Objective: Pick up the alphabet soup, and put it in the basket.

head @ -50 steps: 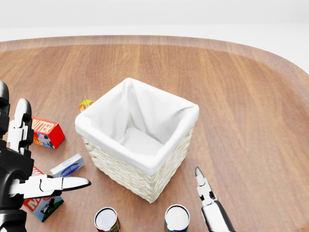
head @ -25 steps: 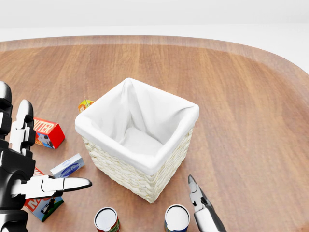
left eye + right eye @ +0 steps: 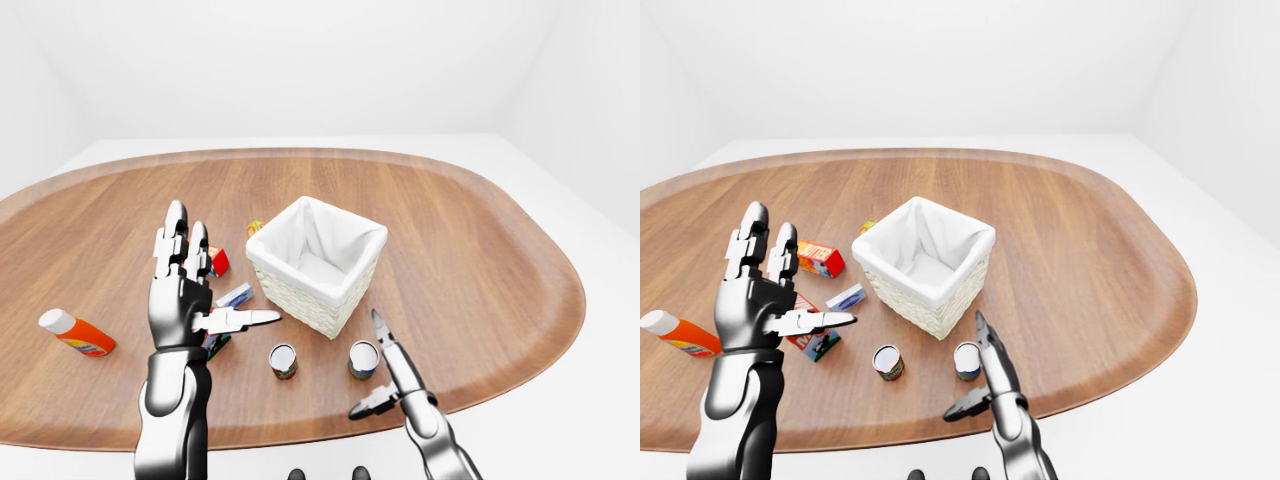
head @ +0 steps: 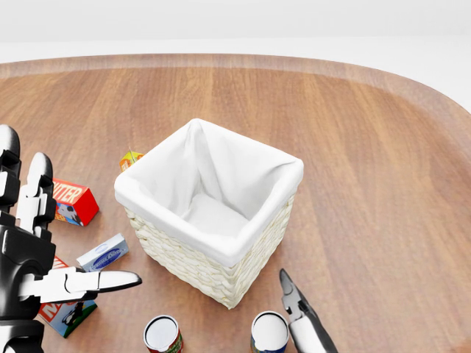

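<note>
Robot hands hover over a wooden counter (image 3: 480, 250) near two cans.
Left-eye view: the alphabet soup (image 3: 363, 359) stands below the white-lined basket (image 3: 316, 262), just beside the spread right hand (image 3: 385, 375). Head view: the left hand (image 4: 44, 254) is raised, fingers splayed. Right-eye view: a second can (image 3: 888, 362) sits left of the soup.

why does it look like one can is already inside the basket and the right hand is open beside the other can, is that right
Not quite: the basket holds nothing, only its white lining shows in the head view. Both cans, the red-labelled can and the blue-labelled can, stand on the table below it. The right hand is open beside the blue-labelled one.
</note>
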Controlling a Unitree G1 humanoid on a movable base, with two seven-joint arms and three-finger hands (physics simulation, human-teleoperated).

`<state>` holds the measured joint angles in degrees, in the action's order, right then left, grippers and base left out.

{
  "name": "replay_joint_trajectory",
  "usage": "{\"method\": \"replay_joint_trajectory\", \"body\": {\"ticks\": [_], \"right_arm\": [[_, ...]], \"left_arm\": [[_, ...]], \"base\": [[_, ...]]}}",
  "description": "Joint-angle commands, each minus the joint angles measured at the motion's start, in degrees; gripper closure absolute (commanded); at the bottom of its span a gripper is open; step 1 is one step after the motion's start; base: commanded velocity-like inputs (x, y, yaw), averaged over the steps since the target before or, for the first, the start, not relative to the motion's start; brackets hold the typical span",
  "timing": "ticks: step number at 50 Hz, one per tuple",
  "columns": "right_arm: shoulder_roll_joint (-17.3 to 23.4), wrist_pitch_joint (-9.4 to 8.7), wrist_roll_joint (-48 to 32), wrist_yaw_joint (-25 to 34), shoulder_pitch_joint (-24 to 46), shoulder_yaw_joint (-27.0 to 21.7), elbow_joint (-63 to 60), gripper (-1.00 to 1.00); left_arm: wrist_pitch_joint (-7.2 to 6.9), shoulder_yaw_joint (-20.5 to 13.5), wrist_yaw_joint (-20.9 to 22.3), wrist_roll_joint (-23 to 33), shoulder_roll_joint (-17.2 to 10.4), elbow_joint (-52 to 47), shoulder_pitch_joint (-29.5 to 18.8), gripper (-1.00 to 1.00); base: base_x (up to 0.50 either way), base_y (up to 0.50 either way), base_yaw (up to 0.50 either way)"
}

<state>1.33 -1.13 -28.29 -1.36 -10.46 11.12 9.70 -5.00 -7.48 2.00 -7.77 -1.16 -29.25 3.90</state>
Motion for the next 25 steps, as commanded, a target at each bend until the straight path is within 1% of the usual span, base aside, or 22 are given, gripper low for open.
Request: {"method": "replay_joint_trajectory", "body": {"ticks": [1,14,18,23,25], "right_arm": [[-0.45,0.2,0.09,0.16,1.59,-0.27,1.91,-1.0],[-0.71,2.08,-0.2,-0.64,4.13,-1.39,7.24,-1.0],[-0.75,2.19,-0.24,-0.55,4.47,-1.6,7.9,-1.0],[-0.79,2.77,-0.61,-0.66,5.36,-1.85,10.15,-1.0],[-0.8,3.26,-0.61,-0.81,5.9,-2.07,11.46,-1.0]], "left_arm": [[0.0,0.16,-0.01,0.12,0.03,-0.24,0.11,-1.0],[0.0,0.03,0.1,0.05,0.01,-0.19,0.06,-1.0],[0.0,-0.01,0.19,0.07,-0.01,0.26,-0.03,-1.0],[0.0,0.06,0.14,0.11,-0.02,0.17,0.0,-1.0],[0.0,0.06,0.16,0.13,-0.01,0.12,0.06,-1.0]], "base": [[0.0,0.0,0.0],[0.0,0.0,0.0],[0.0,0.0,0.0],[0.0,0.0,0.0],[0.0,0.0,0.0]]}}
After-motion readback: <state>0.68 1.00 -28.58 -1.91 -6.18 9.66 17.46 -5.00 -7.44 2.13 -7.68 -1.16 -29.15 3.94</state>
